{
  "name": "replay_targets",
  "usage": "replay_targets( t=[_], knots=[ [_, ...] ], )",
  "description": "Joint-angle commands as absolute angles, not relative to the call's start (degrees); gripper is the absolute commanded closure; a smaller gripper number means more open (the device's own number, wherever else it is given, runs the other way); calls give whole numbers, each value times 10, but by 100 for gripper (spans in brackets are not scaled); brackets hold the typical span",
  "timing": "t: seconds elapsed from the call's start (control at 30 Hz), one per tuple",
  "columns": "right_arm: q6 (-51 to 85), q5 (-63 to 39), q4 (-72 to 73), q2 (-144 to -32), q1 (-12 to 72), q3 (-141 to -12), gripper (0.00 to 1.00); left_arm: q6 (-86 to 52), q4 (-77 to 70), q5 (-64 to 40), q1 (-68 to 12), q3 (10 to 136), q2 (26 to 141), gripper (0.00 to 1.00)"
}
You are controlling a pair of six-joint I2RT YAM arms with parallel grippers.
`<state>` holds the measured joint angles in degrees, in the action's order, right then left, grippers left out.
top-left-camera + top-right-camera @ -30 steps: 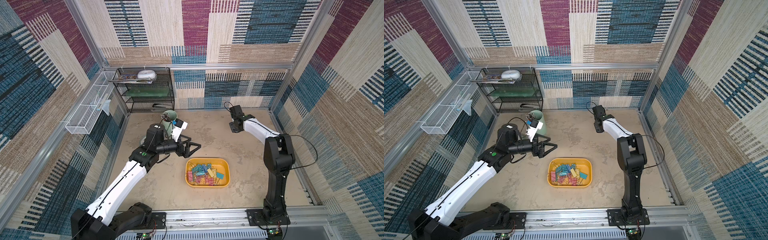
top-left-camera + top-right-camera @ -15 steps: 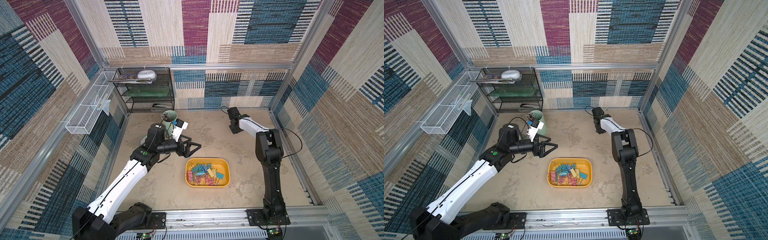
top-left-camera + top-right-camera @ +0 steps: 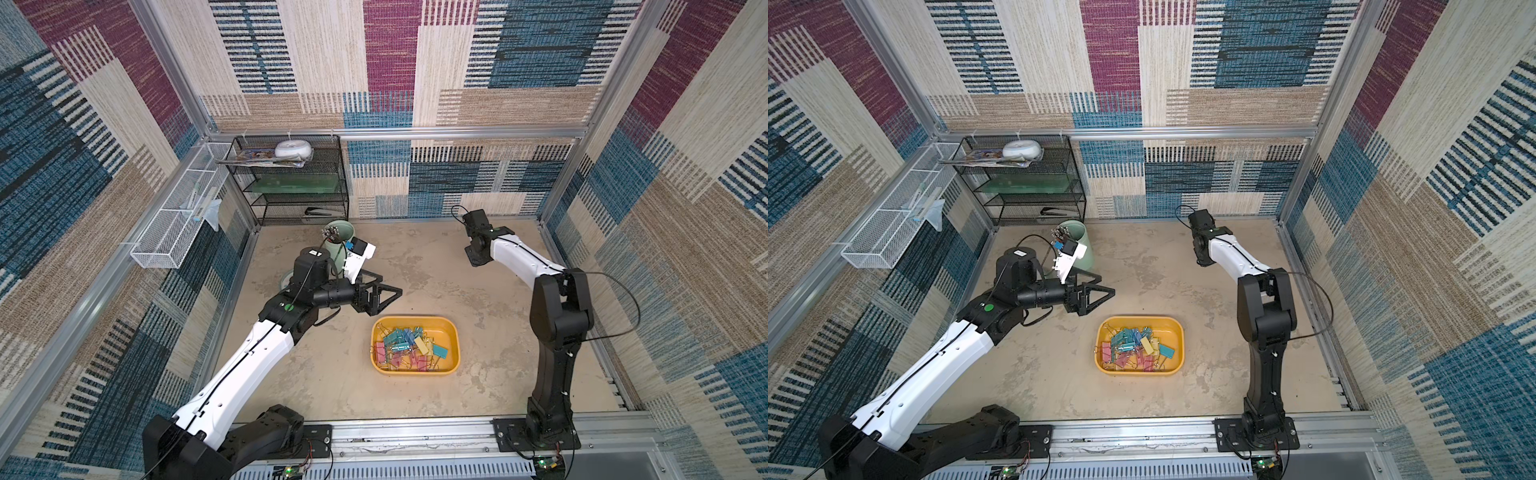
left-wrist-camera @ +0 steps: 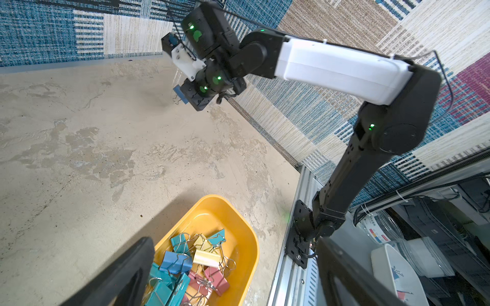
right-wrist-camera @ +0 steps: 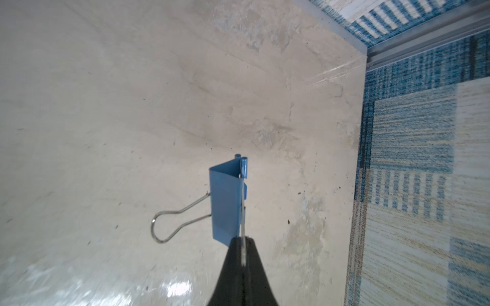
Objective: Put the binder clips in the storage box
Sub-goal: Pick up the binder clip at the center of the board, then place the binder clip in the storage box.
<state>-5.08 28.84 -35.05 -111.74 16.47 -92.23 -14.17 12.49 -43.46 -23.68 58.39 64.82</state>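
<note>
Binder clips [image 3: 409,347] in teal, pink, yellow and blue lie heaped in the storage box [image 3: 415,319], a shallow yellow tray on the table [image 3: 415,257], nearer the front rail than the back wall; both top views show the pile [image 3: 1138,349] tangled, wire handles overlapping, within the rim [image 3: 1140,319]. The left wrist view confirms the pile [image 4: 185,267] fills one end of the box [image 4: 238,230], whose other end is bare. One blue clip [image 5: 226,204] is outside the box, well apart from it, towards the far right corner of the table. The right gripper [image 5: 243,241] has its jaws pressed together on one wire handle of this clip; the body hangs beyond the tips and the second handle sticks out sideways. From the left wrist view the same clip [image 4: 179,93] shows at the tip of the right gripper [image 4: 191,98], low over the table; whether it touches the surface cannot be told. In the top views the right gripper [image 3: 473,255] points downward and the clip itself is hidden. The left gripper [image 3: 388,284] hangs above the table just beyond the box's far left corner, jaws spread wide and holding nothing, as the other top view agrees [image 3: 1106,286]. Behind it stands a green pen cup [image 3: 343,232], then a black wire shelf [image 3: 291,183] against the back wall, and a white wire basket [image 3: 174,232] fixed on the left wall.
</note>
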Motion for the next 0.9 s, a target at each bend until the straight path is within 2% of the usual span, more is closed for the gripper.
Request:
replay_targets(
  t=[0.0, 0.23, 0.43, 0.67, 0.87],
  knots=[
    [0, 224, -336, -1029, 178, -874, 100, -140, 111, -440, -236, 584, 645, 1],
    [81, 33, -321, -801, 206, -726, 100, -138, 110, -442, -236, 584, 642, 1],
    [167, -39, -293, -654, 258, -603, 100, -133, 110, -445, -238, 584, 640, 1],
    [245, -79, -296, -620, 345, -512, 100, -116, 110, -438, -243, 579, 636, 1],
    [272, -76, -279, -635, 359, -442, 100, -111, 110, -433, -243, 577, 633, 1]
  ],
)
